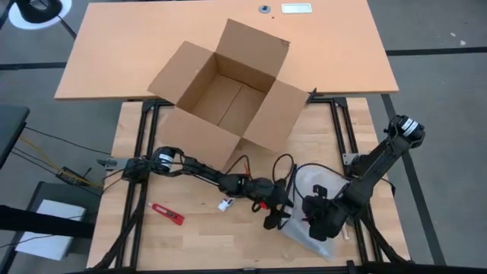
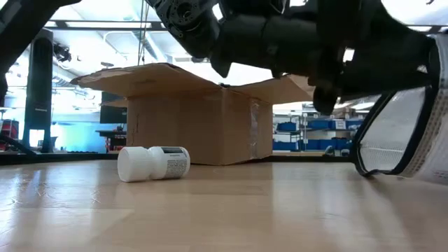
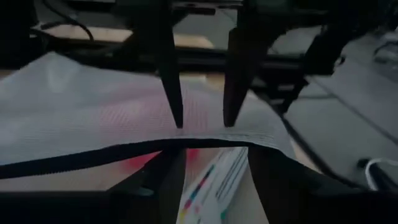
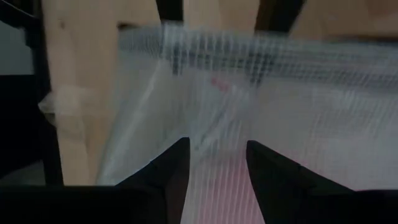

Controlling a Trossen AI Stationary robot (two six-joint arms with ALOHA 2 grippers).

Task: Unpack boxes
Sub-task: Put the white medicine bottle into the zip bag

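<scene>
One carton (image 1: 228, 91) (open), beyond both grippers

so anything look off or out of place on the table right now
A white bottle lies tipped on its side in front of the open carton, and a red tool lies loose near the table's front edge.

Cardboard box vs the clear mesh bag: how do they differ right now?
The cardboard box is brown, opaque and rigid, standing with all four flaps splayed open; the mesh bag is see-through, soft and dark-edged. The box sits untouched at the far side, while the bag lies at the near edge with the left gripper and right gripper both at it. The box is much the larger. Both rest on the table.
</scene>
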